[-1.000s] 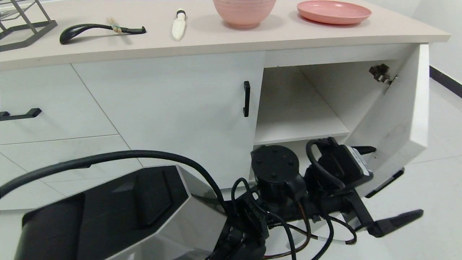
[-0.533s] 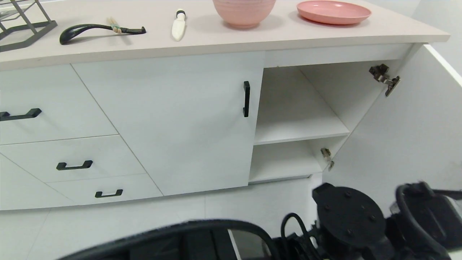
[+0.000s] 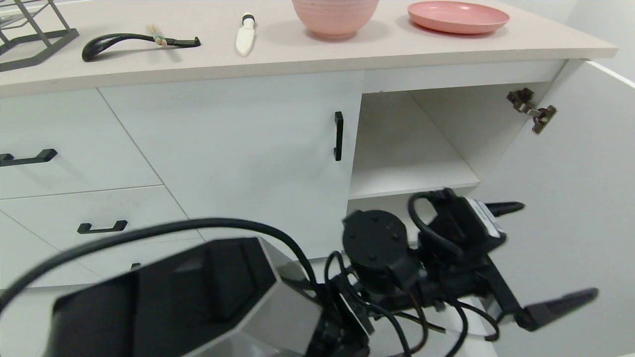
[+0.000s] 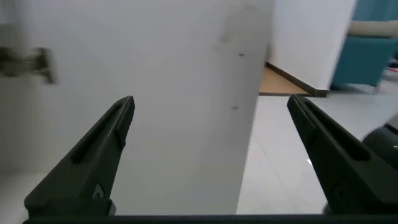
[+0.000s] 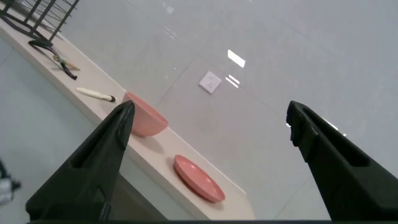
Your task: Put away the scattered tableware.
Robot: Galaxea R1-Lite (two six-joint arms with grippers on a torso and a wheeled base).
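Left gripper (image 3: 558, 248) is held wide open, empty, lower right beside the open cabinet door (image 3: 575, 173); right gripper (image 5: 208, 112) is spread empty too. Pink bowl (image 3: 335, 17) and pink plate (image 3: 458, 16) are seen top centre on the countertop (image 3: 278, 49). That door may be clipped when the arm is raised.

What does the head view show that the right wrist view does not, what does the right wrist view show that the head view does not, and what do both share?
Head view, not right wrist view: the cupboard shelf, the drawers, and the left end effector, open, beside the cupboard door.
Right wrist view, not head view: a wall socket and the right end effector, open.
Both: the pink bowl, pink plate, black ladle, white knife and wire rack on the counter.
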